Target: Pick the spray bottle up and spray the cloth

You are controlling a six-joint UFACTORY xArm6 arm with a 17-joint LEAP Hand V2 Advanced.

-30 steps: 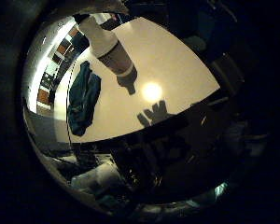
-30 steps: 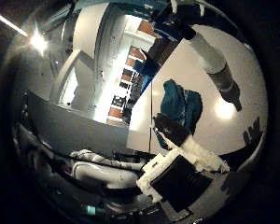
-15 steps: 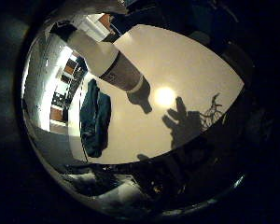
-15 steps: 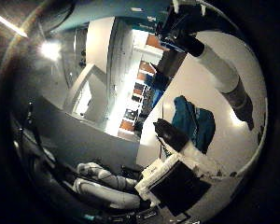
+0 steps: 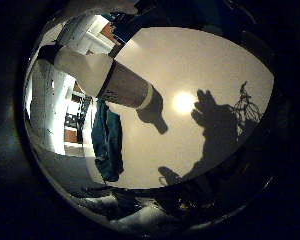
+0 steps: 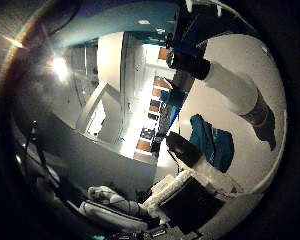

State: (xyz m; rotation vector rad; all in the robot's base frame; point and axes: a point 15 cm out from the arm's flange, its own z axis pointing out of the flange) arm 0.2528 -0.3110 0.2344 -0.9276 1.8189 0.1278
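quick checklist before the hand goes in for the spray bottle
1. Spray bottle upright on the table: ok, it stands on its base and casts a shadow.
2. Bottle close to the palm: ok, it fills a good part of the little finger side view.
3. Cloth on the table beside the bottle, apart from it: ok, crumpled teal cloth with bare table between.
4. Bottle not yet held: ok, nothing is wrapped round it.
5. Right hand open enough to grasp: cannot tell; only white and black parts show at the view's edge.
6. Nozzle direction toward the cloth: cannot tell.
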